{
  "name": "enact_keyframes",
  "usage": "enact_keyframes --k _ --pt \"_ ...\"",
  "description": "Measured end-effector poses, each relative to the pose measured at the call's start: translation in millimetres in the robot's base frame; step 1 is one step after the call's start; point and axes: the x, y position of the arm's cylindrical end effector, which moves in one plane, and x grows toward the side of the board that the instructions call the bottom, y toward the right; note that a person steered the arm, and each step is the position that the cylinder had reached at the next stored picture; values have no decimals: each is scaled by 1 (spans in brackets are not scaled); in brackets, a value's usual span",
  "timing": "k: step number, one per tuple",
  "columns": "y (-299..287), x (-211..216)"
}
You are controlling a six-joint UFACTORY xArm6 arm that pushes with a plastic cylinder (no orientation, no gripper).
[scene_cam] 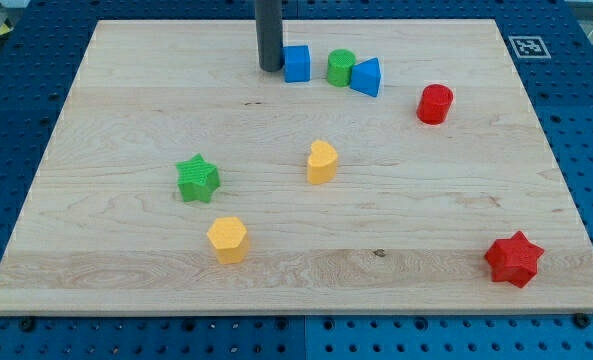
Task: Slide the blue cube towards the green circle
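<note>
- Blue cube [297,63]: a small block with ribbed, printed-looking faces, standing flat near the view's top edge of the board. It is about as wide as it is tall, so no long axis can be told; 1 broad face is turned toward the view's bottom.
- My tip [271,68]: the lower end of a straight dark rod, resting on the board just at the cube's left side, touching it or very nearly so. The rod carries no claw, so there is nothing spread or pressed together to report.
- Green circle [341,67]: a short ribbed cylinder just to the view's right of the cube, with a narrow gap between the 2.
- Blue wedge-shaped block [367,77]: against the green circle's right side (touching, as far as can be told).
- Red cylinder [435,104]: farther right, standing apart.
- Yellow heart-like block [321,162]: near the board's middle.
- Green star [198,179]: to the view's left of the middle.
- Yellow hexagonal block [227,239]: below the green star.
- Red star [514,259]: near the bottom right corner.
- Wooden board [126,110]: pale, with visible grain, lying on a blue perforated table [16,120].
</note>
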Motion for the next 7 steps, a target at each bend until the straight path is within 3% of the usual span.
enact_keyframes --k 7 --pt "13 4"
